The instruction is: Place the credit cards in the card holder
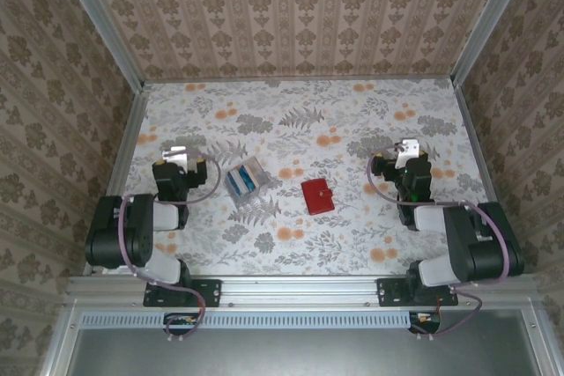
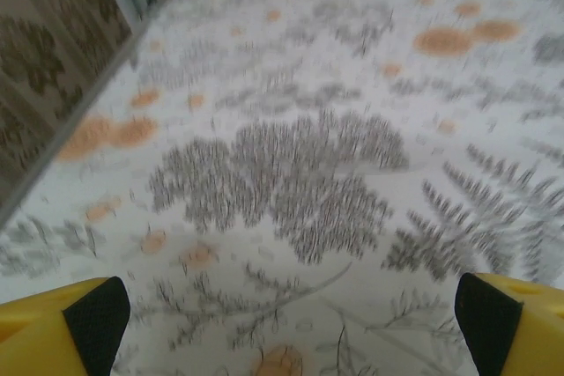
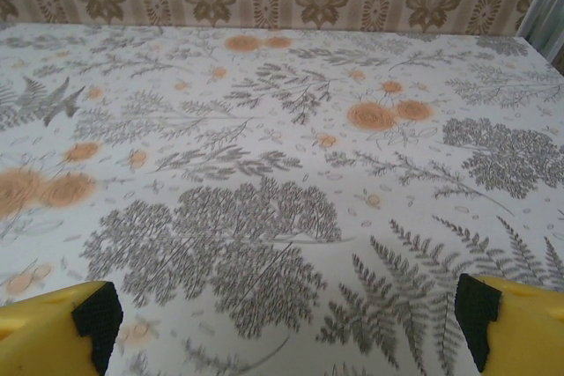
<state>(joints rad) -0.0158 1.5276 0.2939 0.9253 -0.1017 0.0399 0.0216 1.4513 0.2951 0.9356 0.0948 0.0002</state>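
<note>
Credit cards (image 1: 245, 178), thin rectangles, near flat red card holder (image 1: 318, 196).

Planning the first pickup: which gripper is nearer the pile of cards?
The left gripper: the cards lie just to its right, while the right gripper sits past the red card holder, farther away.

The floral table (image 1: 352, 121) bears the credit cards (image 1: 245, 179) — and, apart, the card holder (image 1: 318, 195).

Count: red card holder (image 1: 318, 196) ×1. Credit cards (image 1: 245, 179): one overlapping pile, blue and white faces visible, exact number not resolvable. Tabletop (image 1: 352, 121) ×1.
</note>
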